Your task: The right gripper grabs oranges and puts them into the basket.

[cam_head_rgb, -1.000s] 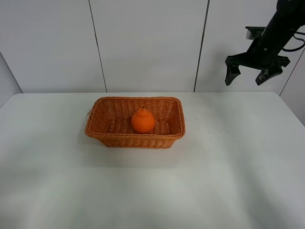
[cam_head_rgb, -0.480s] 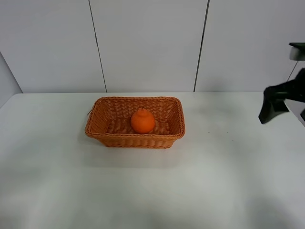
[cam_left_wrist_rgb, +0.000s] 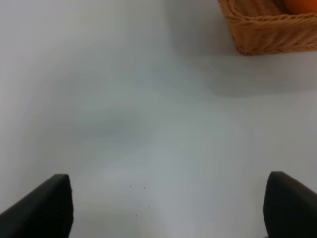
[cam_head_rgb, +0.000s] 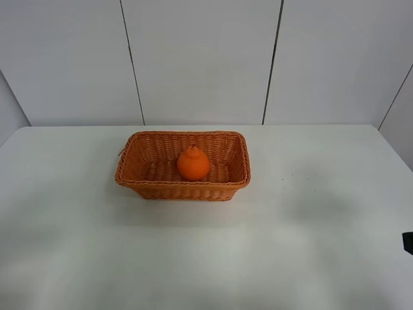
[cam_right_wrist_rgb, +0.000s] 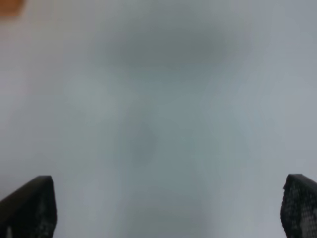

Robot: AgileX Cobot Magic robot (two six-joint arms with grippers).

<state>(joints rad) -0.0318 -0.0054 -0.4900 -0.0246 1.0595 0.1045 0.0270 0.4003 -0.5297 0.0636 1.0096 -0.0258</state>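
Observation:
One orange (cam_head_rgb: 193,163) with a knob-like neck sits inside the wicker basket (cam_head_rgb: 137,176) at the middle of the white table. My right gripper (cam_right_wrist_rgb: 168,208) is open and empty over bare table; only a black sliver of it (cam_head_rgb: 408,242) shows at the right edge of the exterior view. My left gripper (cam_left_wrist_rgb: 166,206) is open and empty over bare table, with a corner of the basket (cam_left_wrist_rgb: 267,32) and a bit of the orange (cam_left_wrist_rgb: 303,5) at the edge of its view. The left arm is out of the exterior view.
The white table (cam_head_rgb: 206,258) spreads around the basket. A grey panelled wall (cam_head_rgb: 200,58) stands behind it. A blurred orange patch (cam_right_wrist_rgb: 10,6) shows at a corner of the right wrist view.
My right gripper has come forward from the back right and moved off to the right edge of the exterior view. The orange and basket have not moved.

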